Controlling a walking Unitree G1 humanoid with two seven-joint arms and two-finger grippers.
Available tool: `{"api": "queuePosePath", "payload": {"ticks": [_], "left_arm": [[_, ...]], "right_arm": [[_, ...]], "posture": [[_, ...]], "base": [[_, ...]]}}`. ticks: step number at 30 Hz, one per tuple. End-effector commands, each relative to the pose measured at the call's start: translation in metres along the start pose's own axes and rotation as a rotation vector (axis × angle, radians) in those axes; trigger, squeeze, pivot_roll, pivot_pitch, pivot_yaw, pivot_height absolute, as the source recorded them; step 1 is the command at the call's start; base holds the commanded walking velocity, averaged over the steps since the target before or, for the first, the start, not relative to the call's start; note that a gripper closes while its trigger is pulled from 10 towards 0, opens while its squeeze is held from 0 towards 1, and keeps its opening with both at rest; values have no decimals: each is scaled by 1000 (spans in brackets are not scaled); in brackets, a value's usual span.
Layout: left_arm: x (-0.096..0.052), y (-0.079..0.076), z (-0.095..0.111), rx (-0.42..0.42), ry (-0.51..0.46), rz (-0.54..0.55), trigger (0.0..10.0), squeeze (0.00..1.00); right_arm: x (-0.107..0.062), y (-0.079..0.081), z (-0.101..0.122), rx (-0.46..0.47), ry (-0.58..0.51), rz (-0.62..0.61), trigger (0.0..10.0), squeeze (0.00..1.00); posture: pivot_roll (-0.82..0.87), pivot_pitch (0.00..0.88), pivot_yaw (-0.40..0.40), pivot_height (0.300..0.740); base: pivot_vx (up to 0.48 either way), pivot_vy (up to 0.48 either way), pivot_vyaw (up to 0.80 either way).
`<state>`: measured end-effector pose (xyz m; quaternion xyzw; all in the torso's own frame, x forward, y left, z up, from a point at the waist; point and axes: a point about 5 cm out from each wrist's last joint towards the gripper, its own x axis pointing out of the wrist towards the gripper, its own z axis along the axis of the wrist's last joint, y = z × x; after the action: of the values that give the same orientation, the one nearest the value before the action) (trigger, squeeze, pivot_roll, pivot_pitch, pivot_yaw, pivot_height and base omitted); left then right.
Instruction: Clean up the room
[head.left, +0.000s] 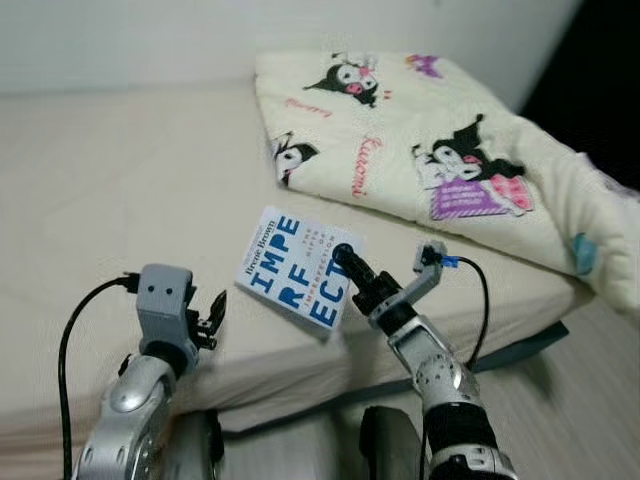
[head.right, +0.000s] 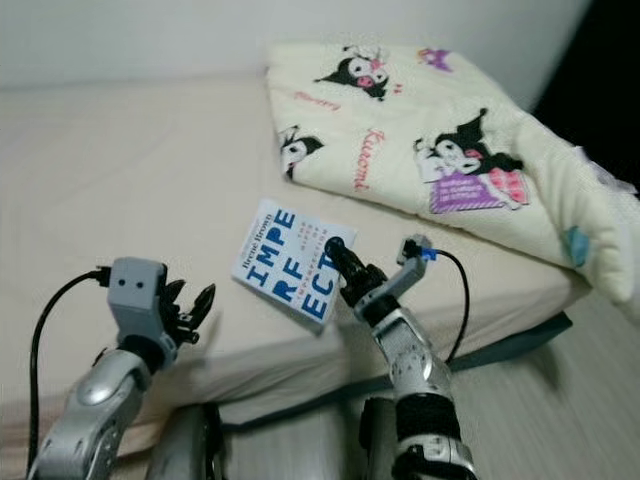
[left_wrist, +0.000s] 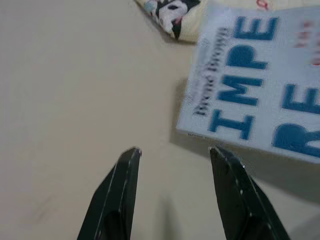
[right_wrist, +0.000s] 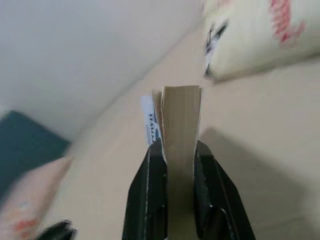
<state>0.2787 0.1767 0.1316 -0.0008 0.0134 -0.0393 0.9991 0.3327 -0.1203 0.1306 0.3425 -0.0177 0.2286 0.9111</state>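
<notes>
Broad and flat across the whole view: the cream fabric-covered bed (head.left: 120, 200), smooth with faint quilted dimples, its front edge rounding down toward the floor at six o'clock. Up at one o'clock on it lies the folded pale-yellow quilted blanket (head.left: 420, 130), soft and puffy, printed with black-and-white cartoon characters, pink script and a purple patch; its far end spills over the bed's right edge.

Centre of the scene, just below the blanket's near corner, sits the white paperback book with big blue block lettering (head.left: 300, 268), a thin rectangle turned on a diagonal, glossy cover up, close to the bed's front edge.

Now the arms. The right gripper (head.left: 345, 257) comes in from five o'clock, silver jointed forearm with a black cable looping off it, and its two long black fingers are clamped together on the book's right edge. The right wrist view confirms it: the tan page block and white cover stand edge-on, squeezed between the two matte black fingers (right_wrist: 150, 190).

The left gripper (head.left: 212, 315) hangs at seven o'clock, grey boxy wrist housing, cable trailing, just off the book's lower left corner and not touching it. Its fingers (left_wrist: 120, 195) are spread apart over bare mattress, holding nothing, the book's spine side just beyond the tips.
</notes>
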Motion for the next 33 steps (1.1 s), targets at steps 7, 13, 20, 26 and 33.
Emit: {"api": "queuePosePath", "payload": {"ticks": [7,13,20,26,33], "left_arm": [[9,2,-5,-9,14,86,10000,0],[17,-10,-7,-11,-6,89,10000,0],[18,-18,-8,-1,-15,84,10000,0],[22,-25,-10,1,4,62,10000,0],[24,-20,-11,-56,-5,92,10000,0]], "right_arm": [[-6,17,11,-242,-86,-57,10000,0],[-19,10,6,-491,-42,-225,10000,0],[-22,10,1,-533,-20,-234,10000,0],[-23,10,-3,-556,-15,-246,10000,0],[-21,11,-3,-581,-18,-257,10000,0]], "posture": [[-11,16,-37,571],[-25,8,-48,591],[-26,2,-48,611],[-22,0,-52,636],[-21,0,-57,661]], "base": [[0,0,0],[0,0,0],[0,0,0],[0,0,0],[0,0,0]]}}
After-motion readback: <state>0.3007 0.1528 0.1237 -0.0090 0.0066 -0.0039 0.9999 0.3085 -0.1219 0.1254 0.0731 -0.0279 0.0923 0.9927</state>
